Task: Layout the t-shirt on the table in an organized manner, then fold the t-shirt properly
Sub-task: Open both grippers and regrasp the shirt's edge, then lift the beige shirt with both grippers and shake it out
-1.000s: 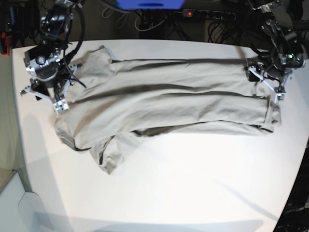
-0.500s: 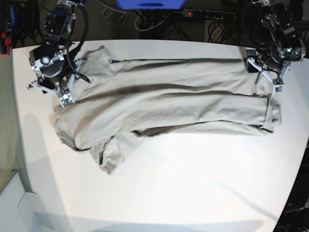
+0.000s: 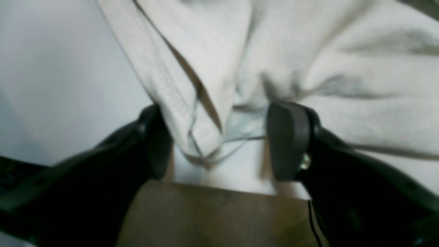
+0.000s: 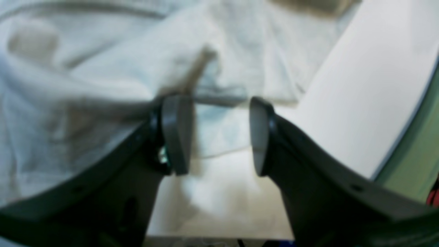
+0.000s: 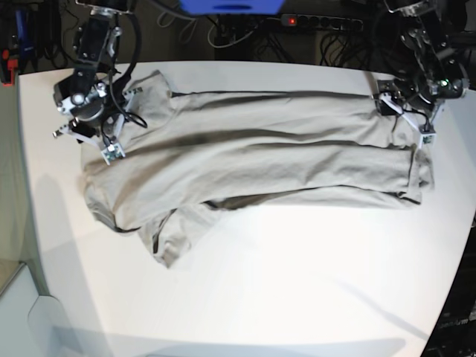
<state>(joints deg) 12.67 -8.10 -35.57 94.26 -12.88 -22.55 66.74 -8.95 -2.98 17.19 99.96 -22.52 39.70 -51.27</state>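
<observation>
T-shirt (image 5: 260, 156) spread lengthwise on the bench (image 5: 297, 282), wrinkled.
Both wrist views are blurred; left claw (image 3: 219, 140) and right claw (image 4: 214, 133) gape, holding nothing.

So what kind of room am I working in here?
Probably a robotics lab or test bench, not a home: a bare white table holding only the t-shirt, with a power strip and tangled cables behind it.

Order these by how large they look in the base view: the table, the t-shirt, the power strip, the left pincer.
1. table, clearly the largest.
2. t-shirt, covering much of the table's upper part.
3. power strip and left pincer: both small and partly hidden, at different distances, so I cannot rank them.
</observation>
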